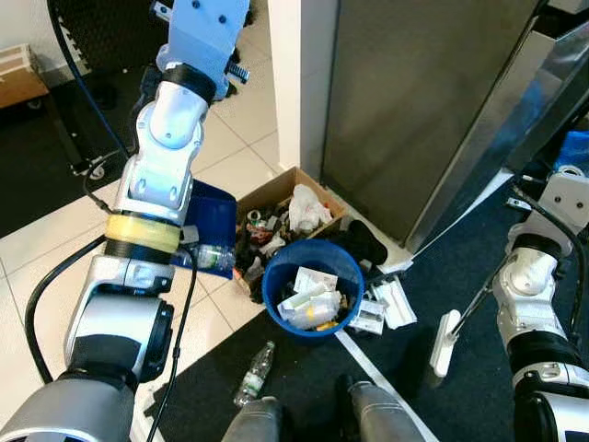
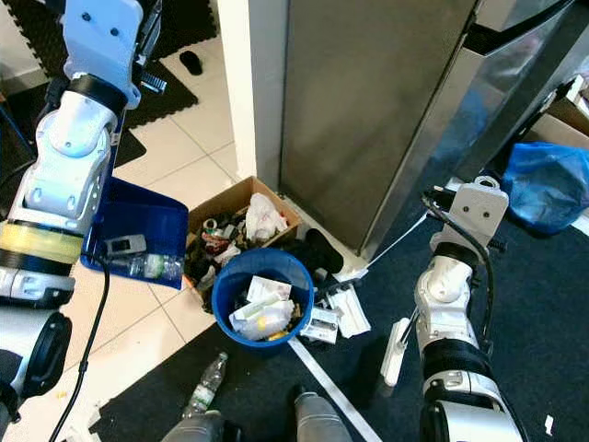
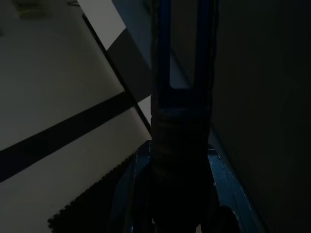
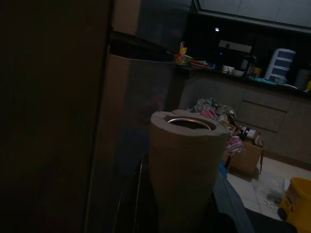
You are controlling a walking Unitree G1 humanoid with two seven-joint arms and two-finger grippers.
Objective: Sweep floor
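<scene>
A blue dustpan (image 2: pixel 138 230), its handle gripped by the left tool, tilts litter beside a partly filled blue bin (image 2: pixel 262 295), while the right tool holds a broom (image 2: pixel 398 350); a steeper tilt could spill rubbish onto the floor.

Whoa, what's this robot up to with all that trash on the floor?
It is cleaning up. Its left arm holds a blue dustpan tilted beside a blue bin, with a small plastic bottle and a grey object lying in the pan. The bin is partly filled with packaging and plastic rubbish, and a cardboard box of rubbish sits behind it. Its right arm holds a long-handled broom resting on the dark mat. Another plastic bottle and some white packets lie on the floor.
</scene>
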